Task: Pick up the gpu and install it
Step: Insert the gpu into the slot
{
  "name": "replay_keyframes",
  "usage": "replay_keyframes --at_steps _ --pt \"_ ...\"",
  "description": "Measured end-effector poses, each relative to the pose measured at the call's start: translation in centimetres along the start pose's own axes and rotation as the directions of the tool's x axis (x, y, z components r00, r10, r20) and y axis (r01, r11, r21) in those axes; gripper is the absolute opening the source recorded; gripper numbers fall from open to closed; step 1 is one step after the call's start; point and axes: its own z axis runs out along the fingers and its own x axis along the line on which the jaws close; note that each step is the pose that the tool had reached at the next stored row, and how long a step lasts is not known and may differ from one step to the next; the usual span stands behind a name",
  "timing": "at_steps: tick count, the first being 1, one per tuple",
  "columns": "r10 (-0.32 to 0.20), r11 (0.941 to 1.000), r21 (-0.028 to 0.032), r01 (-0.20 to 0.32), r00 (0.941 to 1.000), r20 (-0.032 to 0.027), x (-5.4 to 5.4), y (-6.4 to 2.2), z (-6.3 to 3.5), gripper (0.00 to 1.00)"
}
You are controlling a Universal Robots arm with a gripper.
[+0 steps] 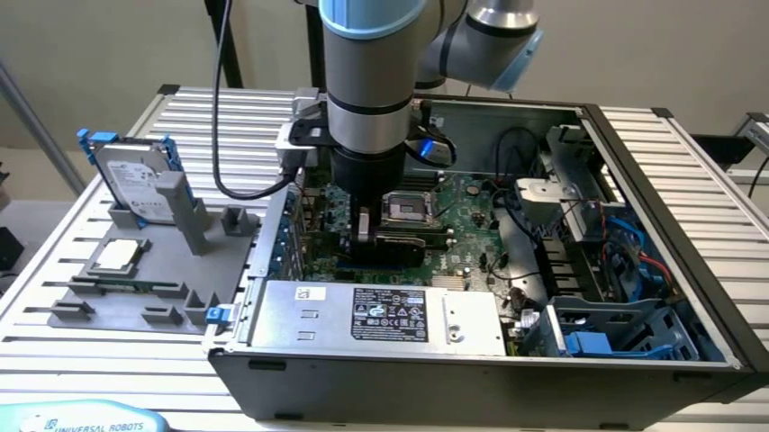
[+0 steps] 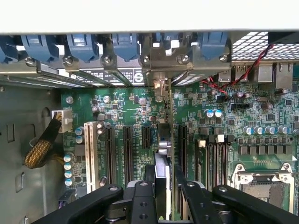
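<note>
Black tool (image 2: 162, 186) clamps thin gpu (image 2: 161, 161) edge-on over green motherboard (image 2: 126, 107).

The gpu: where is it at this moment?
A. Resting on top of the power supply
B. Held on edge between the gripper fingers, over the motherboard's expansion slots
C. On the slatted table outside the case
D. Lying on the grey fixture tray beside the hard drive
B: in the wrist view the gpu stands on edge in the gripper, directly above the motherboard slots inside the case.
</note>
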Motion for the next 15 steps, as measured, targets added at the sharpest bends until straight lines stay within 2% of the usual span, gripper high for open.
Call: replay_keyframes --at_steps 11,12,14,15 --pt "0.0 1.0 0.0 0.0 1.0 0.0001 0.0 0.0 0.17 0.27" --pt "0.001 1.0 -0.0006 -0.001 1.0 0.0018 -0.02 0.04 0.2 0.27" --pt "0.001 1.0 0.0008 -0.001 1.0 0.0015 -0.02 0.02 0.23 0.27" --pt "0.0 1.0 0.0001 0.0 1.0 0.0002 0.0 0.01 0.12 0.33"
